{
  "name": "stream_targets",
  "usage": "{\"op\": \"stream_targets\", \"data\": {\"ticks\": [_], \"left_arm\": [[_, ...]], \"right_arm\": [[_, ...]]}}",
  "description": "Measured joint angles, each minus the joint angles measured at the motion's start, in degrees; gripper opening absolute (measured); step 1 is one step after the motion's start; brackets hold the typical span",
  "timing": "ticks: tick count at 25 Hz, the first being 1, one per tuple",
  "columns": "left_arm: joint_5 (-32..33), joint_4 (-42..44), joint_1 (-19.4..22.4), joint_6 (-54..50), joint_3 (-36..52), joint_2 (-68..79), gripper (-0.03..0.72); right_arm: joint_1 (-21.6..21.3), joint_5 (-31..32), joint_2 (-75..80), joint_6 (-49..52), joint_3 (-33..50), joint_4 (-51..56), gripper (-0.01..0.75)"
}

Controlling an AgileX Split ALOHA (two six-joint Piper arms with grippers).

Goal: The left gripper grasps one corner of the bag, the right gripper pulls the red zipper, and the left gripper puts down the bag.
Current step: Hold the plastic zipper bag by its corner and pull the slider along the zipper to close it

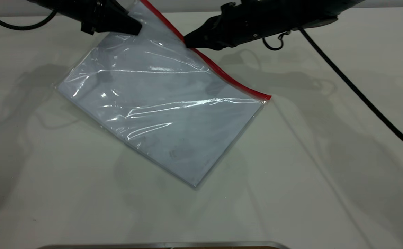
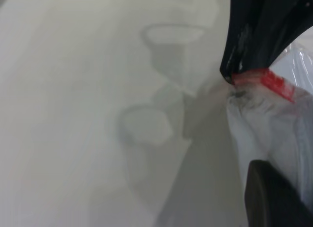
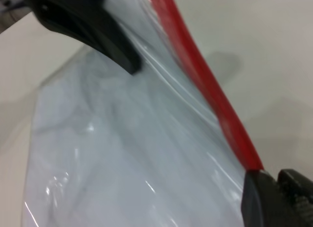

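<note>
The bag (image 1: 160,110) is a clear pouch with white sheets inside; its near part lies on the table and its far part is lifted. My left gripper (image 1: 136,29) is shut on the plastic just below the far corner, which is cut off by the picture's top edge. One of its fingers (image 2: 274,197) shows against the bag (image 2: 274,134). My right gripper (image 1: 187,42) is shut on the red zipper (image 1: 229,77), a little along the strip from the left gripper. In the right wrist view my right gripper (image 3: 261,185) pinches the red zipper (image 3: 215,100), with the left gripper (image 3: 129,63) beyond on the plastic.
A white table (image 1: 326,173) lies all around the bag. The right arm's black cable (image 1: 360,93) runs across the table at the right, and its ring loop (image 1: 274,43) hangs under the arm. A metal edge (image 1: 160,245) lies along the front.
</note>
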Motion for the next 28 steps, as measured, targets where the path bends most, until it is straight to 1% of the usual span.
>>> {"op": "stream_targets", "data": {"ticks": [4,8,10,14,16,20,23,28], "left_arm": [[0.0,-3.2,0.4,1.9,0.0,-0.1,0.055],[-0.1,-4.2,0.6,2.4,0.0,-0.1,0.055],[0.0,-4.2,0.6,2.5,0.0,-0.1,0.055],[0.9,-4.2,0.6,2.5,0.0,-0.1,0.055],[1.3,-4.3,0.6,2.5,0.0,-0.2,0.055],[1.4,-4.9,0.6,2.5,0.0,-0.7,0.055],[1.5,-5.4,0.6,2.5,0.0,-0.8,0.055],[1.5,-5.5,0.6,2.5,0.0,-0.8,0.055]], "right_arm": [[-1.6,-1.3,0.2,1.4,0.0,-3.1,0.034],[-3.2,-1.2,0.4,6.5,0.0,-11.1,0.034],[-4.1,0.6,0.4,9.9,0.0,-15.6,0.034],[-6.3,7.6,0.3,15.1,0.0,-23.0,0.035],[-7.6,11.4,-0.1,16.6,0.0,-25.6,0.035],[-10.5,16.8,-0.7,20.3,0.0,-29.6,0.035],[-12.5,19.0,-1.1,22.7,0.0,-31.8,0.035],[-13.7,19.8,-1.3,26.1,0.0,-37.1,0.059]]}}
